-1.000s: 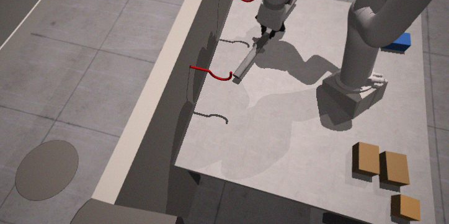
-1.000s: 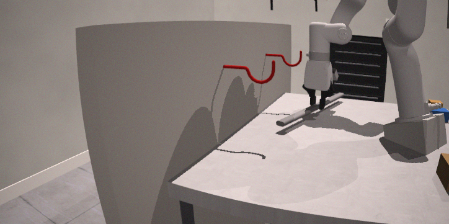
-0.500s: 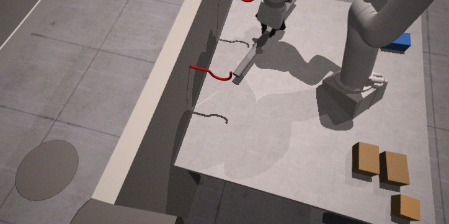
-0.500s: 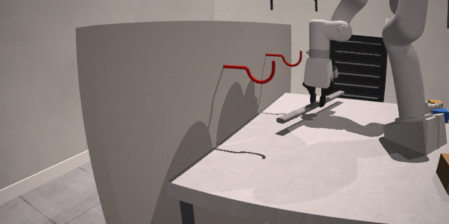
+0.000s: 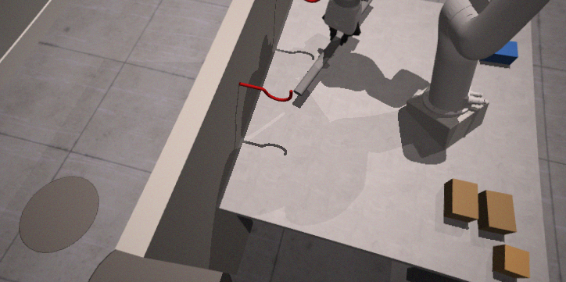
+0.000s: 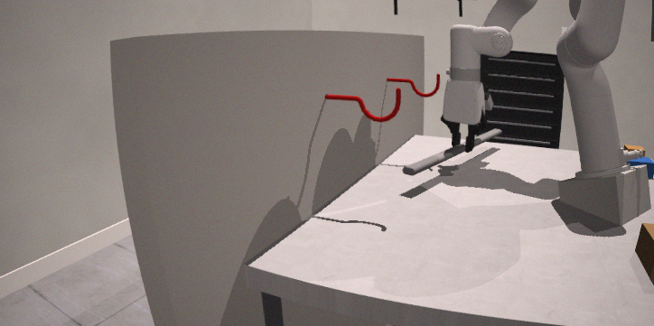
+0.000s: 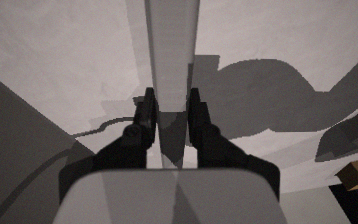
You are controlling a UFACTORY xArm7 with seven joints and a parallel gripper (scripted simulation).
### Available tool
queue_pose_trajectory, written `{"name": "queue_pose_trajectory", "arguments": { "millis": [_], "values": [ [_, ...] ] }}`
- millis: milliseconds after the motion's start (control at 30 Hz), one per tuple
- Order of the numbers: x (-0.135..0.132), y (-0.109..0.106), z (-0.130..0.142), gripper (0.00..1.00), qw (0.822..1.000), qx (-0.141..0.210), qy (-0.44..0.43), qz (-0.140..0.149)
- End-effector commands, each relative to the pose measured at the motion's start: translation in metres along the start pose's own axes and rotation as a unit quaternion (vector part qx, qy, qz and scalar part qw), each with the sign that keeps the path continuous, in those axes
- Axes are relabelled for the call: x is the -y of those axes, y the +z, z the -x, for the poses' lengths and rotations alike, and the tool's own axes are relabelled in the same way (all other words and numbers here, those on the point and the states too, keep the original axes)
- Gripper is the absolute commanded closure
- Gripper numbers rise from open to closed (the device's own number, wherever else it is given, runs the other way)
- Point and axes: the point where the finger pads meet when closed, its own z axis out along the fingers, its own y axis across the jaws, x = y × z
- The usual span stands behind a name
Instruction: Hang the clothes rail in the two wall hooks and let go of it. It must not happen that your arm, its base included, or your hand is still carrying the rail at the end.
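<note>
Grey rail, clamped in my gripper near its middle, hangs above the table, its long axis slanting toward the near hook, below both hooks

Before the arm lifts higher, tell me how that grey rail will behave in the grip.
The clothes rail probably stays stiff: it runs straight, without sag. The gripper clamps it near its middle, so neither end is likely to droop. Being round and smooth, it could roll if it were released on the table.
</note>
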Motion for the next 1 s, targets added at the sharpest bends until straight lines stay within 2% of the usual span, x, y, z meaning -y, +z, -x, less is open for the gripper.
{"name": "queue_pose_trajectory", "arguments": {
  "millis": [0,967],
  "values": [
    [0.001,-0.003,0.000,1.00,1.000,0.000,0.000,-0.001],
    [0.001,-0.021,0.000,1.00,1.000,0.000,0.000,-0.001]
  ]
}}
